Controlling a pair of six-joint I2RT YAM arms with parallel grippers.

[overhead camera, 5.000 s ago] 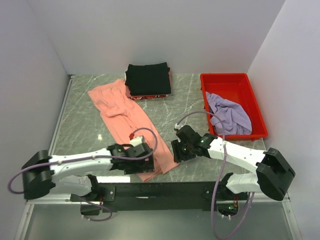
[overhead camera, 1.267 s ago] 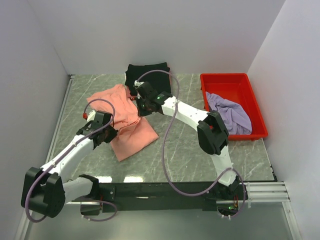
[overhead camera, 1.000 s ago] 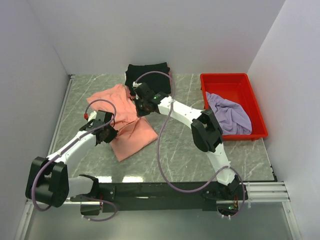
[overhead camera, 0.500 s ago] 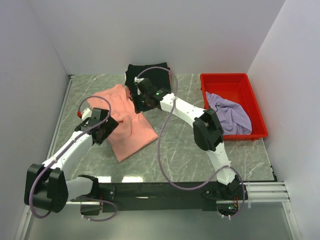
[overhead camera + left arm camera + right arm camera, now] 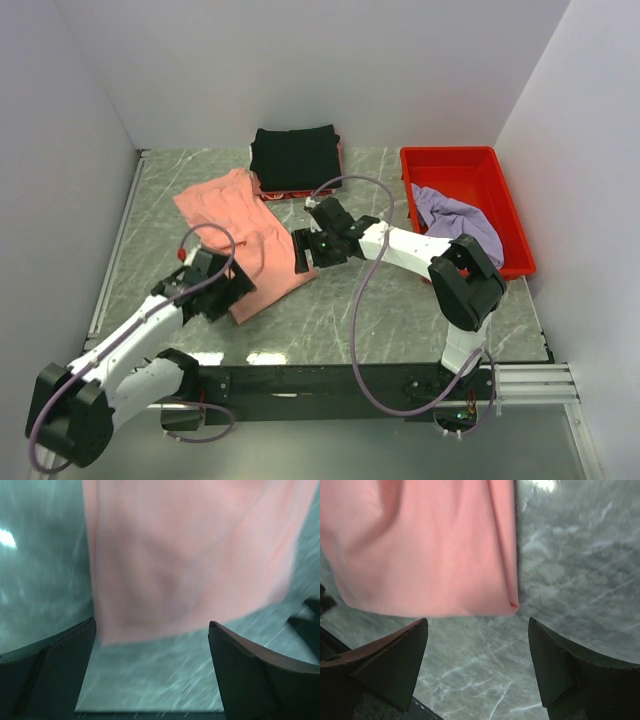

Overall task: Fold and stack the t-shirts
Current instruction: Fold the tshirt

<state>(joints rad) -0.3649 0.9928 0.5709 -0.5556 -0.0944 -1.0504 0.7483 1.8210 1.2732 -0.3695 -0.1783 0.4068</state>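
The salmon-pink t-shirt (image 5: 248, 240) lies folded on the marble table, left of centre; it also shows in the left wrist view (image 5: 190, 555) and the right wrist view (image 5: 425, 545). My left gripper (image 5: 232, 292) is open and empty over bare table, just off the shirt's near left edge. My right gripper (image 5: 302, 252) is open and empty beside the shirt's right edge. The black t-shirt (image 5: 295, 158) sits in a neat fold at the back. The lavender t-shirt (image 5: 458, 228) lies crumpled in the red tray (image 5: 448, 160).
The red tray stands at the right side of the table. White walls close the back and both sides. Purple cables loop over both arms. A red edge shows under the black shirt.
Both grippers have let go of the pink shirt and drawn back toward the near side. The shirt's near half now lies folded over its far half.
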